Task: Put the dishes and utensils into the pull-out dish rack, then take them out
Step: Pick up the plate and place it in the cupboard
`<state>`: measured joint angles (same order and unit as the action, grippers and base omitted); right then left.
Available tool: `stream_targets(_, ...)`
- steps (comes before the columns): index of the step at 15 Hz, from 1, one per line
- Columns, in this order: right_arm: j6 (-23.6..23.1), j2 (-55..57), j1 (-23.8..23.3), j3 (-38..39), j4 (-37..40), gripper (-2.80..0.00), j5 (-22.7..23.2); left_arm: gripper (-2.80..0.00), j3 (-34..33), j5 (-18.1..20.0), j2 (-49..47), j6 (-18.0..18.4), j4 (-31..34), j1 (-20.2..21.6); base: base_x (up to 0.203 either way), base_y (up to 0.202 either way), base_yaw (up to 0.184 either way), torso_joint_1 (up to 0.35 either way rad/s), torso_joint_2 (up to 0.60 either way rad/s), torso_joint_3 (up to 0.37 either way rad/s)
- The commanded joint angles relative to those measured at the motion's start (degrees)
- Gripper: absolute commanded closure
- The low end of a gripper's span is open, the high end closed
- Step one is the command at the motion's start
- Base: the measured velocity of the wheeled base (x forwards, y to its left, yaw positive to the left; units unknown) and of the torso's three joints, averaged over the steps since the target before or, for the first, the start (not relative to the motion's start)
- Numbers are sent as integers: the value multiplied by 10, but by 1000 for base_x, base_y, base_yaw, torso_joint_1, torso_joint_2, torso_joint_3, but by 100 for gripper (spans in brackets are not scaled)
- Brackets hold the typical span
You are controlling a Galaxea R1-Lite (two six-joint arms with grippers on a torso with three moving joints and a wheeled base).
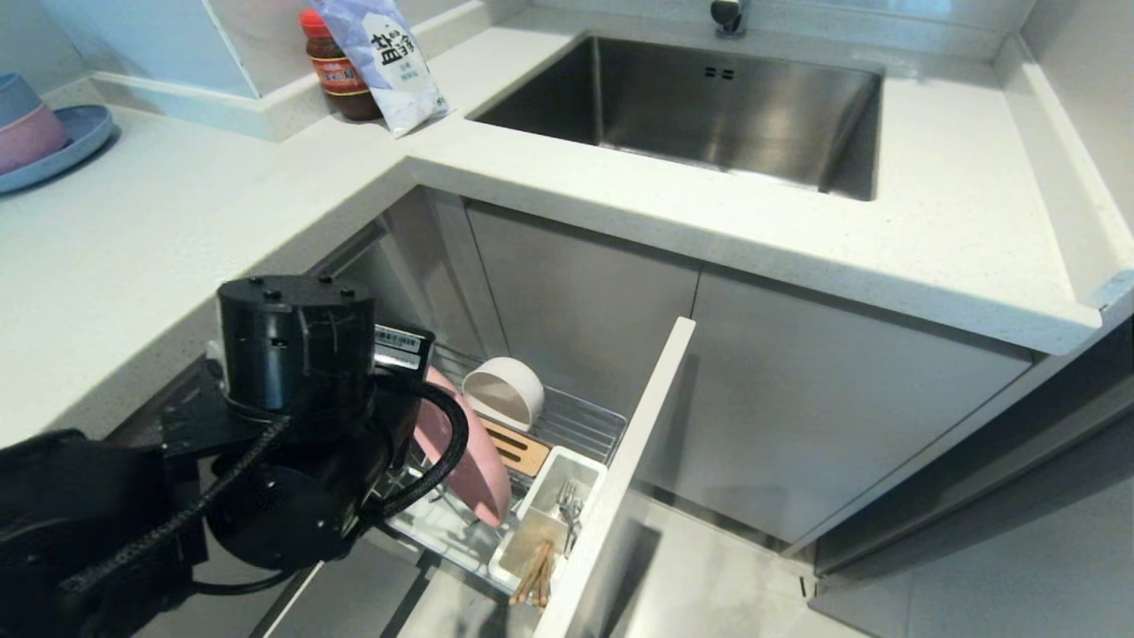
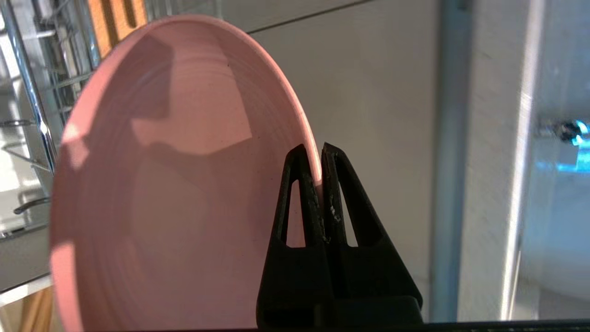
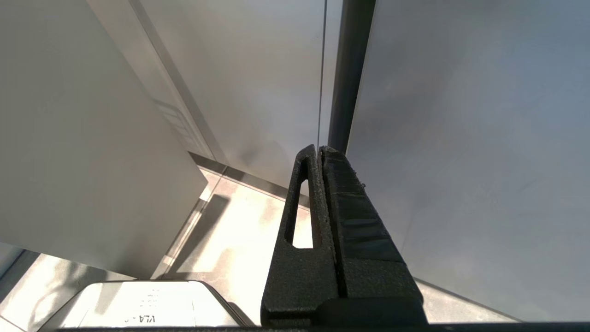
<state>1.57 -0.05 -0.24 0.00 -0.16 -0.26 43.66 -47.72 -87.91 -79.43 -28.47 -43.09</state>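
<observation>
Steel sink [image 1: 709, 106] (sauce jar [image 1: 337, 66] nearby)

There is 1 pink plate [image 1: 465, 461], 1 cream-white bowl [image 1: 505, 392] and 1 pull-out dish rack [image 1: 580, 424], which carries 1 wooden slotted strip [image 1: 518, 447] and 1 white cutlery holder [image 1: 554, 496]. In that holder stand 1 silver fork [image 1: 568, 511] and 1 bundle of wooden chopsticks [image 1: 535, 574]; how many sticks it has cannot be told. On the counter [image 1: 177, 213] are 1 blue plate [image 1: 80, 142], 1 stack of 2 bowls [image 1: 25, 120], 1 red-lidded jar [image 1: 341, 71] and 1 white bag [image 1: 383, 58]. There is 1 steel sink [image 1: 691, 111] with 1 tap [image 1: 729, 16]. 2 grippers show: the left gripper [image 2: 318, 157] and the right gripper [image 3: 319, 154].
</observation>
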Motion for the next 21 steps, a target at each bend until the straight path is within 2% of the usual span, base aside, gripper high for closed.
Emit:
stream_targets(1, 0, -1, 0, 1, 0, 0, 0, 0, -3, 20, -24, -37, -2, 26, 0, 0, 0, 0, 0, 0)
stream_targets(3, 0, -1, 0, 1, 0, 0, 0, 0, -4, 39, -32, -53, -22, 40, 0, 0, 0, 0, 0, 0)
stream_targets(8, 0, -1, 0, 1, 0, 0, 0, 0, -9, 41, -57, -54, -87, 61, 0, 0, 0, 0, 0, 0)
stream_targets(13, 0, -1, 0, 1, 0, 0, 0, 0, -9, 41, -84, -63, -86, 85, 0, 0, 0, 0, 0, 0)
stream_targets(21, 0, -1, 0, 1, 0, 0, 0, 0, -12, 41, -127, -71, -86, 98, 0, 0, 0, 0, 0, 0)
